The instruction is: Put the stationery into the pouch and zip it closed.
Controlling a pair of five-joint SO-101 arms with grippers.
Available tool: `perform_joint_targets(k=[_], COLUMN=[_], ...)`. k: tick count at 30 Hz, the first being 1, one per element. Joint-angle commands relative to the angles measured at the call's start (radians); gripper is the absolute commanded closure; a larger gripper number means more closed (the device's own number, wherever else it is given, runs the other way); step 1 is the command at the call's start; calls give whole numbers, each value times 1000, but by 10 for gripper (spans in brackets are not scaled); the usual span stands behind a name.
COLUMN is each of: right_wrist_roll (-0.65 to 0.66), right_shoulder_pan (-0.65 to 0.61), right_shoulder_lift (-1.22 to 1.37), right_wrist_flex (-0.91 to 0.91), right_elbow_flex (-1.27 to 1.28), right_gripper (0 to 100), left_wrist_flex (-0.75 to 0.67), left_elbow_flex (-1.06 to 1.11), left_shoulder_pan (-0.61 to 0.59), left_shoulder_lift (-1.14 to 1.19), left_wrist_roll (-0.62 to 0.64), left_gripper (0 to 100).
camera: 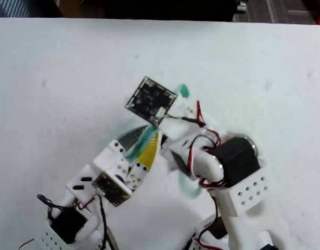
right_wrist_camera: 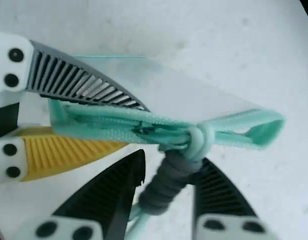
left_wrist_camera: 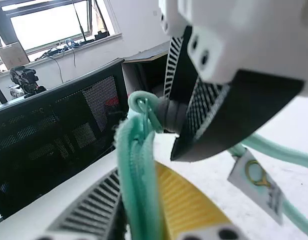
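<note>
White table all around, with a bright window far behind in the left wrist view. Near the middle of the table, a bit toward the near edge, the pouch, see-through, with a teal zip strip along its top. Left gripper: grey and yellow jaws pressed together on one end of that strip, pinching it. Right gripper: black jaws closed around the grey pull, just beside the left jaws. Runs long-ways from the left jaws straight across to the pull, then on to a teal loop at the other end. Looks like a job for the right arm, nearer the pull, drawing it along that line with the left one holding the strip tight. Also a small paper tag hanging near the pull. Hard to tell how far shut along the zip. Cannot tell about stationery inside the pouch. Most of the pouch hidden under both arms in the high view, with just bits of teal poking out.
</note>
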Motion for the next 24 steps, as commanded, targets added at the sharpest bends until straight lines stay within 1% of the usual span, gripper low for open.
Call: perform_joint_targets(k=[1,5,6,8,10,12,15,19,21,24], right_wrist_roll=[8,8,8,8,8,8,8,-12,-48,-61], right_shoulder_pan=[1,12,12,12,12,12,12,12,12,12], right_shoulder_lift=[-18,-56,-68,-91,-102,-104,-102,-93,-56,27], right_wrist_flex=[-31,-25,-22,-22,-25,-31,-54,-67,-62,-35], right_elbow_flex=[-11,-74,-89,-117,-135,-158,-215,-338,-400,-493], right_gripper=[970,982,981,981,981,981,981,981,981,981], left_wrist_flex=[-14,-15,-15,-14,11,40,72,107,104,106], left_elbow_flex=[0,-8,-8,-2,-3,-15,-57,-110,-120,-135], left_shoulder_pan=[-22,-24,-24,-24,-25,-25,-25,-22,-19,-19], left_shoulder_lift=[7,7,7,7,7,7,7,7,7,7], left_wrist_roll=[0,0,0,5,52,120,147,150,149,149], left_gripper=[977,975,963,906,856,837,834,837,838,843])
